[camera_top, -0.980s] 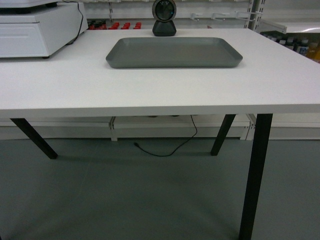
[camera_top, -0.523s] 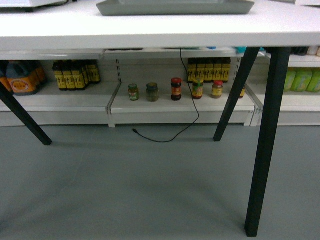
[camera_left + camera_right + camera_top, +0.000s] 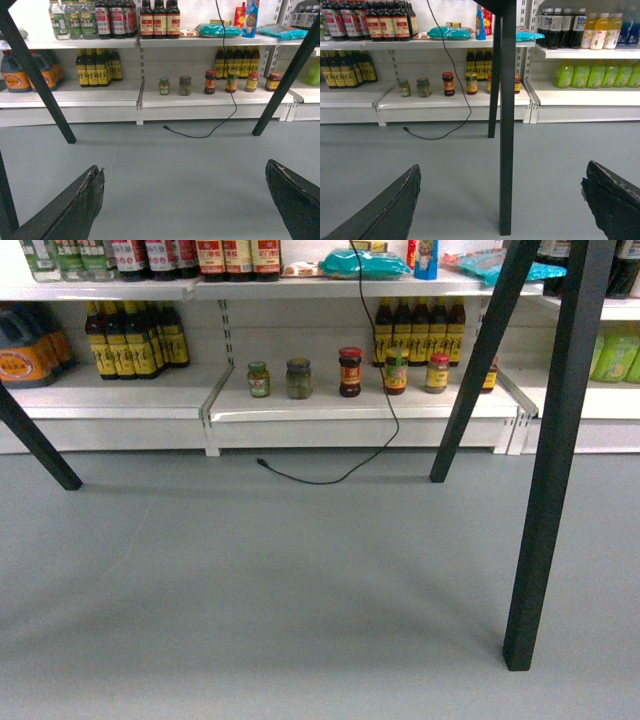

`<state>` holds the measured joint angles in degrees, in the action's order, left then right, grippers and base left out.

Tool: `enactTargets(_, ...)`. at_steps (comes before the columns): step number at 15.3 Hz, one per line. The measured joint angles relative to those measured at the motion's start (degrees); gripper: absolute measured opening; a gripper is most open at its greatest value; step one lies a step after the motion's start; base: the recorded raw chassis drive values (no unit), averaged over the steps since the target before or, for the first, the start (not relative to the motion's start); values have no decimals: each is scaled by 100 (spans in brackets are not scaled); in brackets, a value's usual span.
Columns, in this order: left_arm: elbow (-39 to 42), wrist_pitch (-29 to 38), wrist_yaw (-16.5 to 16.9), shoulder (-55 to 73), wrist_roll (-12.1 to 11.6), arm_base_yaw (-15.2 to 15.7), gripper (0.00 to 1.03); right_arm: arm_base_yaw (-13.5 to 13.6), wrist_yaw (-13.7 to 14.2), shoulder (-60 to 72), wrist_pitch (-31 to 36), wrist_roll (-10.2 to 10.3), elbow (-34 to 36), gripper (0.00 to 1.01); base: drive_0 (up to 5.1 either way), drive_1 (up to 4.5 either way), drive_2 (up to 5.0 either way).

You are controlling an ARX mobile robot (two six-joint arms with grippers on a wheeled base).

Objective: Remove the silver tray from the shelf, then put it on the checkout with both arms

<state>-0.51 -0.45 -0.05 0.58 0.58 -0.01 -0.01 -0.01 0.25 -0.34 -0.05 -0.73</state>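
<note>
The big silver tray is not in any view. Both grippers hang low over the grey floor (image 3: 250, 580) — the left gripper (image 3: 185, 200) and right gripper (image 3: 500, 200) spread wide, holding nothing. The pale store shelf (image 3: 350, 405) holds small jars (image 3: 350, 372) — labels too small to read.

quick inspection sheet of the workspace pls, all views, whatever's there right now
surface: grey floor; no tabletop in view, only black table legs
job's things: silver tray and checkout top nothing seen; store shelf low at the back
clutter: small jars on the bottom shelf, dark sauce bottles to their left, green drink bottles in the right wrist view
grippers: left gripper open, holding nothing; right gripper open, holding nothing
cables: black cable hangs down from above, loose end lying on the floor
surroundings: shop aisle, stocked shelving along the back wall
</note>
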Motion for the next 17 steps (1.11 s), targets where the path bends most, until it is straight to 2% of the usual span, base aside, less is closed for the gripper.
enactTargets(17, 0, 17, 2, 0, -2, 0, 98, 0, 0, 0, 7, 0, 0, 98, 0, 0, 0)
